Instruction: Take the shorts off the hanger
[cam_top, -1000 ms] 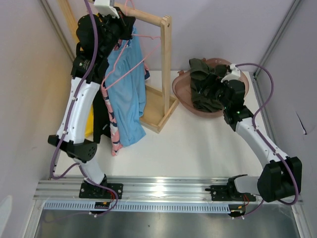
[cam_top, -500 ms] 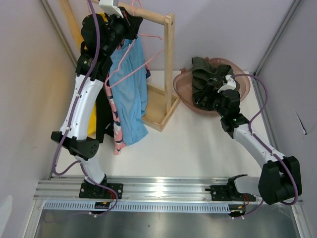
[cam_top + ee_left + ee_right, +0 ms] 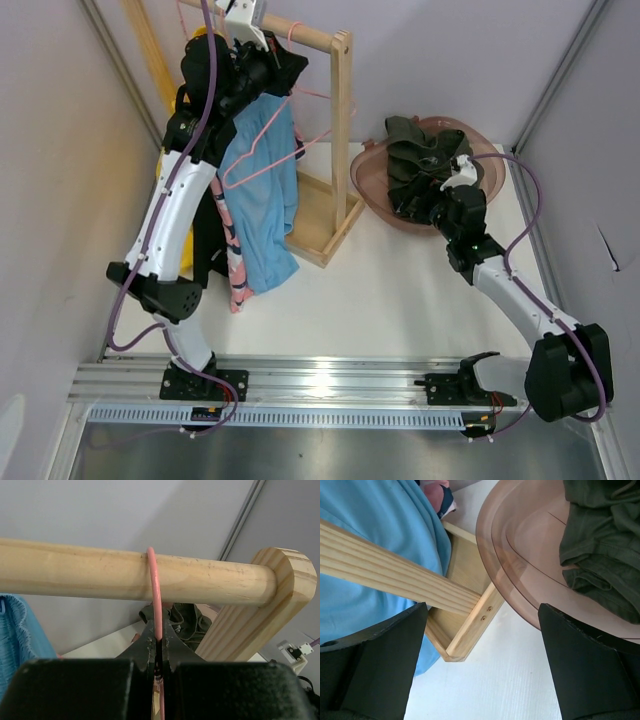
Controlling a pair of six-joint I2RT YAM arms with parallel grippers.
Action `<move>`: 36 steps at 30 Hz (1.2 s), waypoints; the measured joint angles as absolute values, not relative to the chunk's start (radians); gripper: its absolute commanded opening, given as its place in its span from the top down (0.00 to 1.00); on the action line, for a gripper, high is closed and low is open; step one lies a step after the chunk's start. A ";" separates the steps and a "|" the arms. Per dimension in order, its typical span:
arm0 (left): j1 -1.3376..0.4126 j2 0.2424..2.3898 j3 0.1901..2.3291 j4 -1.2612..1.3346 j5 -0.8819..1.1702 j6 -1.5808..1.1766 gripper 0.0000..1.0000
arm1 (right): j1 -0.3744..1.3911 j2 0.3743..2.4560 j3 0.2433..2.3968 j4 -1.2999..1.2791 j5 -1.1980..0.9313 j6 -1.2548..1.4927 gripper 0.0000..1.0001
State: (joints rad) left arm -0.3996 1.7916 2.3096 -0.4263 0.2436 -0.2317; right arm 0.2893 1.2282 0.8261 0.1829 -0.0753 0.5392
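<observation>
Your left jaws clamp the pink hanger [image 3: 155, 587] at the rail [image 3: 75, 570]; lift crookedly and it could snag. Right jaws stand apart, empty.

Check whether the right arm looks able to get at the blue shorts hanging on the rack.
Probably yes, though not head-on. The right claw is open beside the basin, and its wrist view shows the blue shorts behind the rack's wooden post, which crosses in front and would need skirting.
</observation>
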 measured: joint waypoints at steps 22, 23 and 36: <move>-0.245 1.606 2.310 -0.662 0.121 -0.184 0.01 | 0.326 1.120 0.799 0.117 -0.059 0.533 0.01; -0.233 1.597 2.310 -0.661 0.117 -0.184 0.01 | 0.326 1.118 0.798 0.117 -0.059 0.531 0.01; -0.199 1.676 2.293 -0.661 0.109 -0.186 0.26 | 0.326 1.106 0.747 0.101 -0.050 0.521 0.01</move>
